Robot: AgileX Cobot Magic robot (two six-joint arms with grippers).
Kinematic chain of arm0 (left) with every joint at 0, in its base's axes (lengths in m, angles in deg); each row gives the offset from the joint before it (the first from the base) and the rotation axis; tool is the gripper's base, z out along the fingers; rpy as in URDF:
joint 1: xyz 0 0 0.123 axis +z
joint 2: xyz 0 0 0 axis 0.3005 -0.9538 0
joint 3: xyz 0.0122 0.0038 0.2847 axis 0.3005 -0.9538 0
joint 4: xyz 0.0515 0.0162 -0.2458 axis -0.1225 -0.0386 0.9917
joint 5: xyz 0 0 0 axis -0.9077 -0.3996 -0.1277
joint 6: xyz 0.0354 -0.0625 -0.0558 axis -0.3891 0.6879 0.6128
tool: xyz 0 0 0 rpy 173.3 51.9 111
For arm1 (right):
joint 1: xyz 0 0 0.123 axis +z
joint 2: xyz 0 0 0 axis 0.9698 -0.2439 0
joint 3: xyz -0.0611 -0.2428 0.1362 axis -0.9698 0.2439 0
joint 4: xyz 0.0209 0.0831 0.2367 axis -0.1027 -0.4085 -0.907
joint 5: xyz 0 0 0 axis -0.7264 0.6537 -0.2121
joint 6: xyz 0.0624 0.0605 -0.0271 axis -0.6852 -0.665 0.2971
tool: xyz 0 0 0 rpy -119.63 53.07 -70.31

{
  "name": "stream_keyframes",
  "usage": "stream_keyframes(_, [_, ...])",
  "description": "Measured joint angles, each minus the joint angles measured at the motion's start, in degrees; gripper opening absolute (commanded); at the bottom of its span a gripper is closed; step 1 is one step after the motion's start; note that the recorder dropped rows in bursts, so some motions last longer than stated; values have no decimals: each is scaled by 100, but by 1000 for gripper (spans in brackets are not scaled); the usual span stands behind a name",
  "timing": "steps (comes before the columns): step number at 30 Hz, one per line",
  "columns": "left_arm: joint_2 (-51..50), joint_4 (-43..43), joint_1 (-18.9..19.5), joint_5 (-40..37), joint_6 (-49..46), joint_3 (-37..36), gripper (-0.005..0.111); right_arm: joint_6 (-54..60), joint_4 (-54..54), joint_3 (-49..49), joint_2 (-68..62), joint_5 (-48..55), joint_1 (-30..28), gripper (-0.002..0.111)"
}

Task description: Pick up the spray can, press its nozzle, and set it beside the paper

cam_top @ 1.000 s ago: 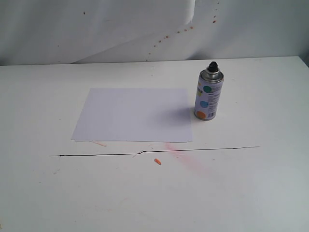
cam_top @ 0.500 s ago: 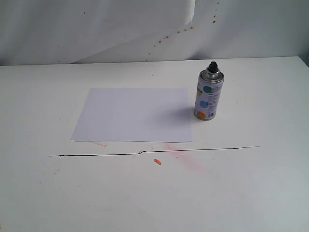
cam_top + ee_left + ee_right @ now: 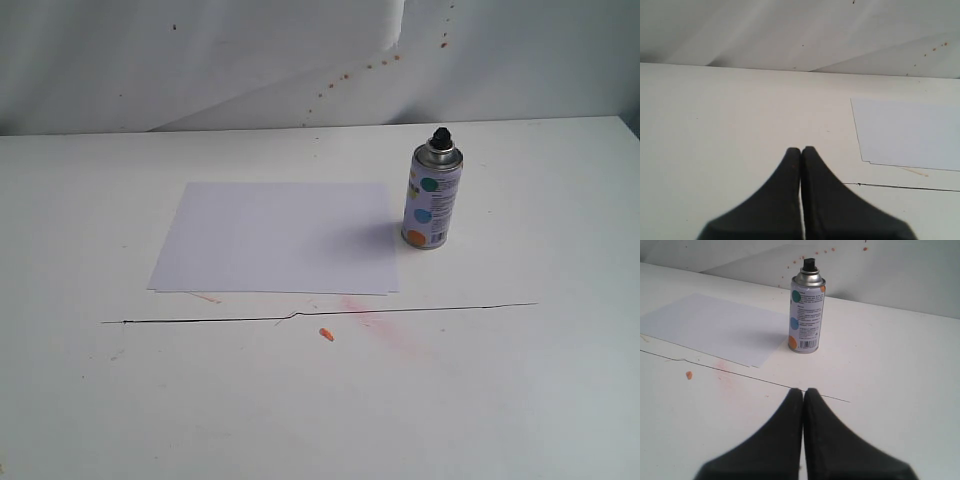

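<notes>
White, dotted and cylindrical, the can (image 3: 432, 205) stands upright just beside the flat paper (image 3: 275, 238), black nozzle (image 3: 440, 135) atop. We see our left gripper (image 3: 800, 150) and right gripper (image 3: 803, 391) pressed closed, empty.

Bright, soft, even light washes the white table (image 3: 520, 380) almost to glare. The can (image 3: 432, 198) throws a faint, blurry-edged shadow from its base onto the paper (image 3: 275, 238), so the light comes from the can's other side. The left gripper (image 3: 800, 150) and right gripper (image 3: 803, 391) show dark and out of focus, while the can stays sharp.
</notes>
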Motion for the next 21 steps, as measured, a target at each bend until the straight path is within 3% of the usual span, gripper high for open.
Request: stream_keyframes(21, [0, 0, -332, 2, -22, 0, 0, 0, 0, 0, 0, 0, 0, 0])
